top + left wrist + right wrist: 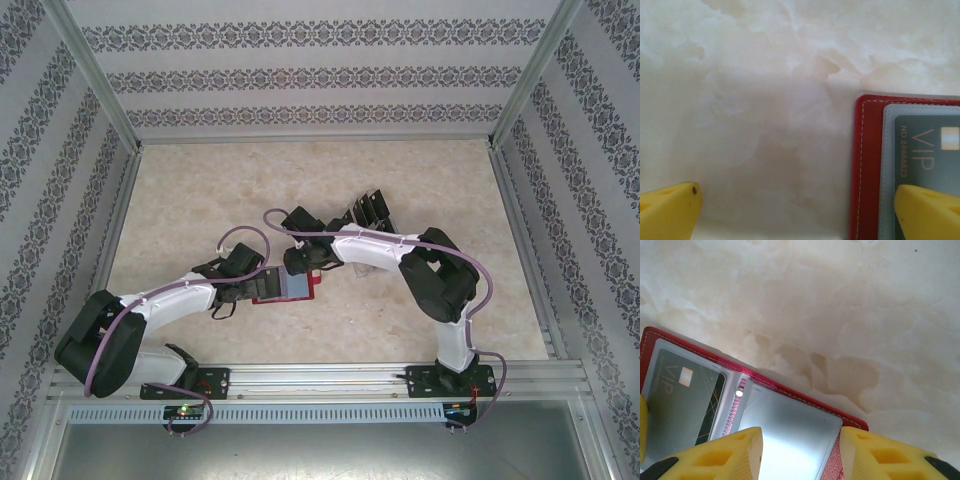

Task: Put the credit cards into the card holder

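Red leather marks the card holder [295, 288], lying open on the table [200, 190] with its long axis running side to side. My left gripper [243, 289] is at its left end and my right gripper [300, 272] is over its far edge. The black credit cards [368, 212] stand behind it, nearer my right arm, so I judge that arm should fetch. From the left wrist, my fingers [670, 212] stand wide apart, one over the pocket holding a VIP card [925, 150]. From the right wrist, my fingers [725, 455] are half apart astride an empty sleeve [790, 435], clamping nothing I can see.
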You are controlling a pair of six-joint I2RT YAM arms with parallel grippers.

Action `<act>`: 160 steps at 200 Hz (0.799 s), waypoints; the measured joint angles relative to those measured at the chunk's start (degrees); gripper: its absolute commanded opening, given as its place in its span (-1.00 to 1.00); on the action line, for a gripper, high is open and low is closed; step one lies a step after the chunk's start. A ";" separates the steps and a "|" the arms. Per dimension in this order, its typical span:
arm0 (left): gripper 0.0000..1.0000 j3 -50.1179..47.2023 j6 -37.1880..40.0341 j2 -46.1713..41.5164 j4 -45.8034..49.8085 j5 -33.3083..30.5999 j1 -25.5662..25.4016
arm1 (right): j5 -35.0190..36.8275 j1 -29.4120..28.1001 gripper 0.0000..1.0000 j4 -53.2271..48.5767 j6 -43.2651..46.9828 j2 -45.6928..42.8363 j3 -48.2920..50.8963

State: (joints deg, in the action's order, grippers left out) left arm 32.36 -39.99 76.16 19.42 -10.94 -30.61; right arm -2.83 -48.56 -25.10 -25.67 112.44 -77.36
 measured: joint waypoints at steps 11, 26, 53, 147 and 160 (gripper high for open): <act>0.98 0.00 0.00 0.00 0.00 0.00 0.00 | 0.00 -0.11 -0.10 0.00 0.17 0.00 -0.24; 0.98 0.00 0.00 0.00 0.00 0.00 0.00 | 0.00 -0.11 -0.10 -0.07 0.17 0.09 -0.66; 0.98 0.00 0.00 0.00 0.00 0.00 0.00 | -0.17 -0.11 -0.10 0.02 0.17 0.92 -1.18; 0.98 0.00 0.00 0.00 0.00 0.00 0.00 | -1.11 -1.11 -0.21 0.94 -0.55 2.43 0.31; 0.98 0.00 -0.02 0.00 0.00 0.00 0.00 | -1.22 -1.22 -0.25 1.38 -0.98 2.43 0.63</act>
State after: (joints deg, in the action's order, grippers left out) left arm 32.36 -40.01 76.16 19.42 -10.94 -30.61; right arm -4.05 -49.78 -23.73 -26.65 114.87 -76.73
